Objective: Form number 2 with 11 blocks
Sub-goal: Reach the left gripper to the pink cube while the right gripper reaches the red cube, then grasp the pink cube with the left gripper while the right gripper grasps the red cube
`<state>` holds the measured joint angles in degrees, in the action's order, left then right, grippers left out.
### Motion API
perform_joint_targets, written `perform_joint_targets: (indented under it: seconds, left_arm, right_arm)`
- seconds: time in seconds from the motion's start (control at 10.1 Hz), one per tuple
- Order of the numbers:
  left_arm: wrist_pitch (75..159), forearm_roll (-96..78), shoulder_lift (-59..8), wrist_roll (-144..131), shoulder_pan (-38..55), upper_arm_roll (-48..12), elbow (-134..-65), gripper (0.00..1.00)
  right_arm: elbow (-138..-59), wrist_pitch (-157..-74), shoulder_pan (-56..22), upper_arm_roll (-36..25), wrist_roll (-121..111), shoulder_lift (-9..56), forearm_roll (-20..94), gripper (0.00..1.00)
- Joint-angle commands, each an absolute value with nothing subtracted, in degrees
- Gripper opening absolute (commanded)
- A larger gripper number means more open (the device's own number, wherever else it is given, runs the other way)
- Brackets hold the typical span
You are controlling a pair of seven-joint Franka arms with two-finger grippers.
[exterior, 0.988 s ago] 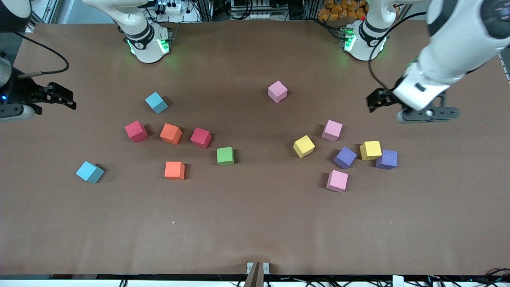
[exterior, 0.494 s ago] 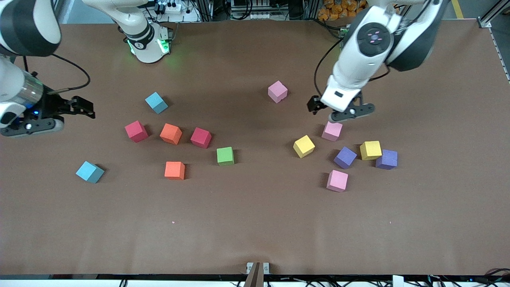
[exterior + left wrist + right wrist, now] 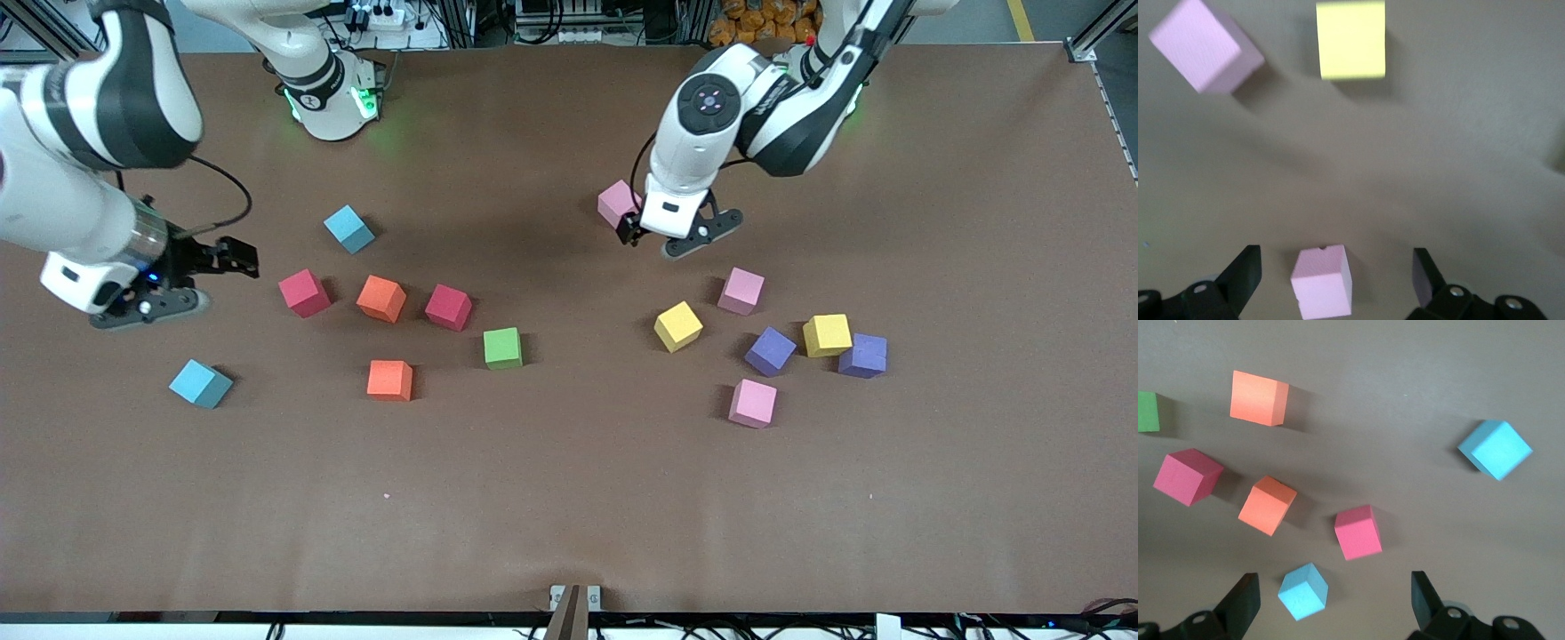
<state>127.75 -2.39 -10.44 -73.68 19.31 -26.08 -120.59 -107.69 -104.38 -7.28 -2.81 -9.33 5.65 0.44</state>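
- Front view: the blocks lie scattered on the table (image 3: 569,516), none touching in the shape of a digit — so the number 2 is not started, and all eleven placements are left, I judge. The left gripper (image 3: 677,233) hangs just beside the pink block (image 3: 615,203) that lies farthest from the camera. The right gripper (image 3: 200,271) hangs near the red block (image 3: 304,292), toward the right arm's end of the table. Two light-blue cubes (image 3: 348,228) are also there.
- Left wrist view: the left gripper (image 3: 1337,275) has its fingers (image 3: 1245,270) spread wide, with a pink block (image 3: 1323,281) between them, not touched. Another pink block (image 3: 1205,45) and a yellow block (image 3: 1351,39) lie well apart from it.
- Right wrist view: the right gripper (image 3: 1335,599) is wide open and holds nothing — red, orange and light-blue cubes lie below it.
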Motion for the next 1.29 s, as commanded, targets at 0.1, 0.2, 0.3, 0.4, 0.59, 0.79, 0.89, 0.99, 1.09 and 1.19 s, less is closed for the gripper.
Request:
perform_joint_targets:
  seconds: [0.1,0.2,0.3,0.4,0.59,0.79,0.89,0.99,1.09,1.19]
  left_arm:
    - [134.54,-3.16,-14.58,-83.39,23.81,-25.84,-123.21,1.00]
    - [135.52,-3.16,-15.63,-84.54,24.86,-25.84,-124.09,1.00]
    - [135.61,-3.16,-16.69,-85.77,25.92,-25.84,-124.54,1.00]
    - [135.79,-3.08,-17.40,-87.09,26.71,-25.84,-125.06,1.00]
    - [135.79,-2.99,-17.84,-88.68,27.33,-25.84,-126.03,1.00]
    - [136.84,-3.08,-18.80,-89.21,28.03,-25.84,-126.65,1.00]
    - [138.59,-2.99,-19.24,-89.38,28.12,-25.84,-127.43,1.00]
    - [140.60,-2.99,-19.77,-89.47,28.47,-25.84,-128.31,1.00]
    - [141.23,-2.99,-19.78,-89.47,29.00,-25.84,-129.45,1.00]
    - [141.24,-2.90,-19.78,-89.47,29.00,-25.93,-130.16,1.00]
  right_arm:
    - [-107.23,-108.62,-11.58,-2.90,0.64,11.33,-0.26,1.00]
    - [-107.23,-110.20,-13.52,-2.90,5.58,12.73,-0.26,1.00]
    - [-107.31,-111.61,-15.36,-2.90,9.63,14.05,-0.35,1.00]
    - [-108.36,-113.19,-15.73,-2.90,15.50,14.58,-0.35,1.00]
    - [-113.44,-119.76,-16.96,-2.64,23.08,14.24,0.52,1.00]
    - [-116.53,-127.06,-19.59,-2.64,31.60,15.11,3.15,1.00]
    - [-116.63,-127.44,-20.90,-2.64,35.47,15.81,3.34,1.00]
    - [-116.72,-127.53,-22.40,-2.64,39.60,16.43,3.34,1.00]
    - [-116.81,-128.83,-24.07,-2.64,41.99,17.65,3.43,1.00]
    - [-116.98,-131.28,-25.82,-2.64,43.93,18.88,3.60,1.00]
